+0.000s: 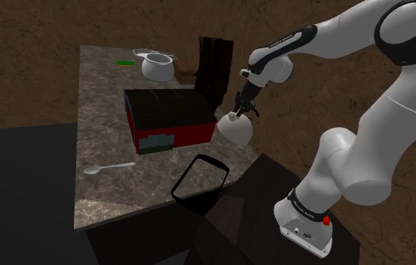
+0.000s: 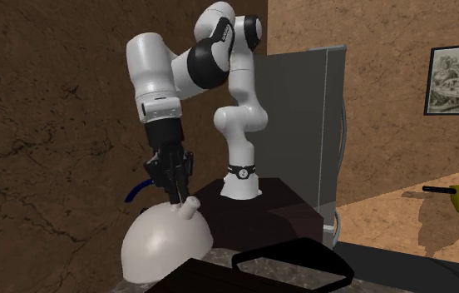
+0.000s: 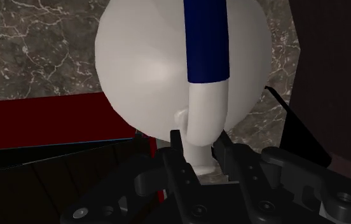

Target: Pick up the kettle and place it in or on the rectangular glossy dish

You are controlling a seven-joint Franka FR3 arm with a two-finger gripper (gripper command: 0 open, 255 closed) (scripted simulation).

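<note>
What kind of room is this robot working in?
Most likely a home kitchen. There is a stone-patterned countertop, a tall grey appliance that looks like a fridge, and kitchenware: a white kettle and a spoon lying on the countertop.

brown walls (image 1: 26,60), stone counter (image 1: 101,98), framed picture (image 2: 458,79)

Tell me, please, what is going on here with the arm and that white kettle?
The arm's black gripper is shut on the handle of the white kettle. The kettle appears raised off the marble counter, beside the red box. The black-rimmed rectangular dish sits at the counter's edge nearer the stand, and the kettle is not yet in it. A spoon lies on the counter, apart from both.
</note>
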